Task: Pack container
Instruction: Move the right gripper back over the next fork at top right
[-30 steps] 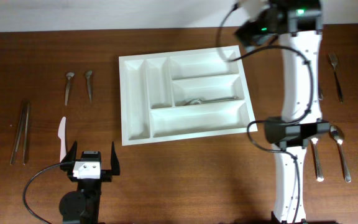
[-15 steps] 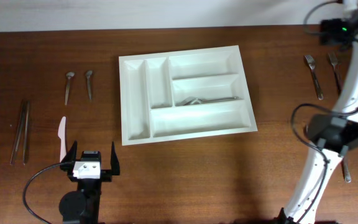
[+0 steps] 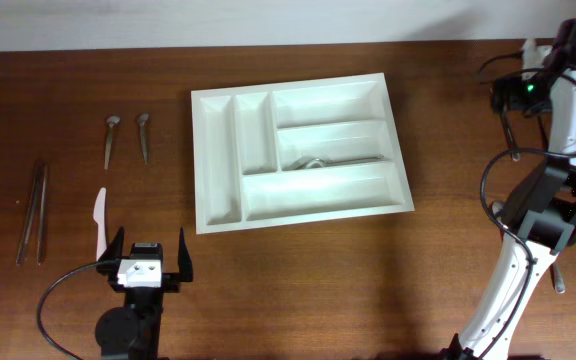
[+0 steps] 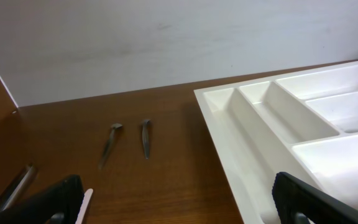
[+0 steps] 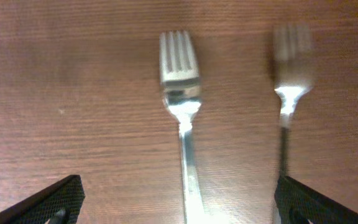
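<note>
1. A pale wall backs a dark brown wooden tabletop (image 3: 298, 290). The grain is plain and the light even, and cutlery lies in small groups on either side.
2. Far out to the left of the left end effector (image 3: 149, 250) lies a pair of long thin grey sticks (image 3: 42, 215), perhaps chopsticks. A flat white plastic knife (image 3: 99, 220) lies just beside its left finger, and two small silver metal spoons (image 3: 110, 145) lie ahead and left of it. They seem sorted by kind, ready for picking.
3. The left end effector hovers at the near edge with its fingers spread and nothing between them, apparently parked while the other arm works.
4. Ahead and to the right of it sits the large white rectangular plastic five-compartment cutlery tray (image 3: 218, 150). It is well apart from the right arm, near the tabletop's middle. A silvery utensil (image 3: 318, 161) already lies in its middle crosswise compartment, so packing looks to be barely begun.
5. Well to the tray's right, the right end effector (image 5: 179, 202) hovers with its fingers spread wide and empty. A shiny silver metal fork (image 5: 180, 81) lies straight below, between the fingers. It is probably lined up for a grasp.
6. A second, blurred silver fork (image 5: 293, 68) lies parallel, near the right finger.
</note>
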Robot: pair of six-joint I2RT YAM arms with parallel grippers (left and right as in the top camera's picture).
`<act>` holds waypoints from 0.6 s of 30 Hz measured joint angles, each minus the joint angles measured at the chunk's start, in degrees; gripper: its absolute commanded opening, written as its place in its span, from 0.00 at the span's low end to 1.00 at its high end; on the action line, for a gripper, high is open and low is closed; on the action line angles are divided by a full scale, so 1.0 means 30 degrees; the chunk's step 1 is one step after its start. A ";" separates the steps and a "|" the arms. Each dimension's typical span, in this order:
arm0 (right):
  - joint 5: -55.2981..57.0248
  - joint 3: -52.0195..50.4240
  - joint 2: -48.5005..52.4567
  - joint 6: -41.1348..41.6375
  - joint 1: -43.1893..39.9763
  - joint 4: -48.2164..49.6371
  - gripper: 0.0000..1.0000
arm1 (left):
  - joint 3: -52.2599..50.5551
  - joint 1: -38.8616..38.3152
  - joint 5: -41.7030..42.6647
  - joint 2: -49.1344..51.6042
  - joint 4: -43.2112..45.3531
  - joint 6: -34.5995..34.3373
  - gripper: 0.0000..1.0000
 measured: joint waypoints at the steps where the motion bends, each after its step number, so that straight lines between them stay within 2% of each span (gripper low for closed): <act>1: 0.0000 -0.0423 0.0000 -0.0117 0.0058 0.0204 0.99 | 0.0000 0.0000 0.0000 0.0000 0.0000 0.0000 0.99; 8: 0.0007 -0.2113 0.0000 -0.0393 0.0087 0.0619 0.99 | 0.0000 0.0000 0.0000 0.0000 0.0000 0.0000 0.99; 18: 0.0000 -0.2215 0.0408 -0.0692 -0.0029 0.0896 0.99 | 0.0000 0.0000 0.0000 0.0000 0.0000 0.0000 0.99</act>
